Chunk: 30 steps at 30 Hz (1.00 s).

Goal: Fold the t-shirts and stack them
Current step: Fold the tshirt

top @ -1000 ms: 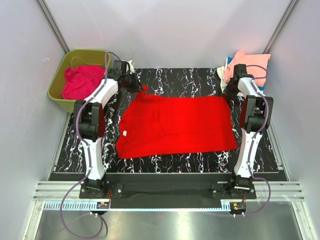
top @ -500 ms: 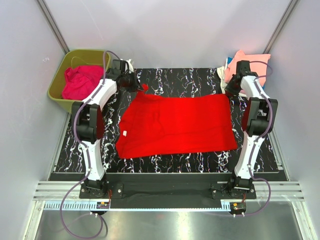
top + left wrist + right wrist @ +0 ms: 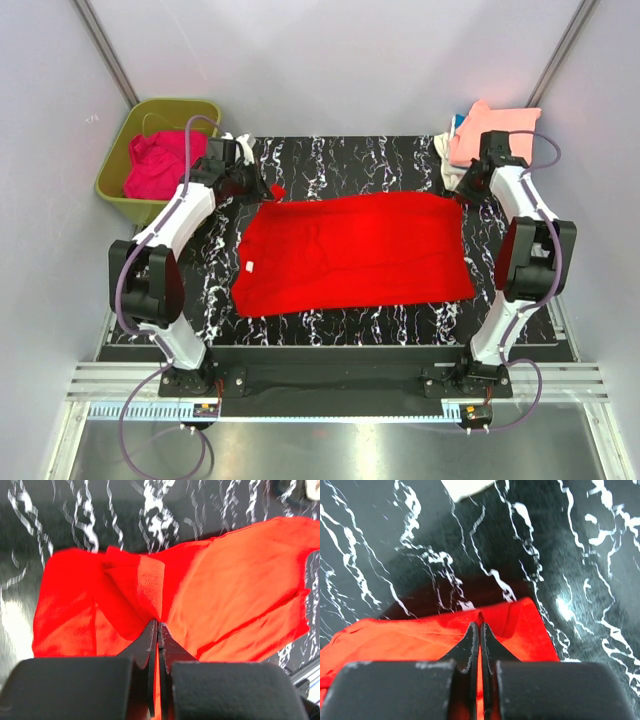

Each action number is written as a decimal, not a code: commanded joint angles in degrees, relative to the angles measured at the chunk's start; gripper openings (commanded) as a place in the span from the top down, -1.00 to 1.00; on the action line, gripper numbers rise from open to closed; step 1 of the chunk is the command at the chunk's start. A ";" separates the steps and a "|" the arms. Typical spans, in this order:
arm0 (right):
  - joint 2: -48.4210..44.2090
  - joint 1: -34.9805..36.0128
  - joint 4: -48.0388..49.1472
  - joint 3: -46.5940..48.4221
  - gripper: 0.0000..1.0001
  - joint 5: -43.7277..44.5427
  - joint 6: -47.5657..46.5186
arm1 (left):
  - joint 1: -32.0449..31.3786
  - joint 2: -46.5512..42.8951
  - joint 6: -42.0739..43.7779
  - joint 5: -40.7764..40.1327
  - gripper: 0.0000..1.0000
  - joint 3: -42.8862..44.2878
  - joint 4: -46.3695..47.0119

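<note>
**Both grippers pinched on the red shirt's far corners**

The red shirt (image 3: 350, 250) lies spread across the middle of the table (image 3: 340, 155), mostly flat, with some wrinkles on its left half. Your left gripper (image 3: 158, 625) has its fingers pressed together on a bunched fold at the far-left corner. The cloth there is doubled over and lifted a little off the table. Your right gripper (image 3: 480, 625) is closed the same way on the far-right corner, with red cloth caught between the tips.

Expect the shirt to be light, limp and quick to sag. It will drape and crease wherever you leave it unsupported, and a thin pinch like the right one could slip out. Corners and hems are your best holds. Keep both corners level and the far edge taut, so that it folds over in one sheet.

A pink shirt (image 3: 155, 165) waits in the tub (image 3: 112, 180) at far left. A peach shirt (image 3: 500, 125) tops the folded stack at the far-right corner.

No brand or print shows anywhere. A small white tag (image 3: 250, 266) sits near the red shirt's left edge, too small to read.
</note>
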 commanded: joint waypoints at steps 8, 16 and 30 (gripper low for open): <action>-6.09 -1.25 -0.62 -6.17 1.00 5.72 2.22 | -0.17 -12.60 1.33 -3.13 1.00 -11.25 0.88; -7.85 -2.48 -1.33 -9.16 1.00 7.14 3.54 | -0.17 -18.75 1.77 -4.18 1.00 -17.66 0.00; -8.03 -2.66 -1.42 -14.25 1.00 7.57 4.42 | -0.61 -25.79 1.68 -5.15 1.00 -26.97 -1.15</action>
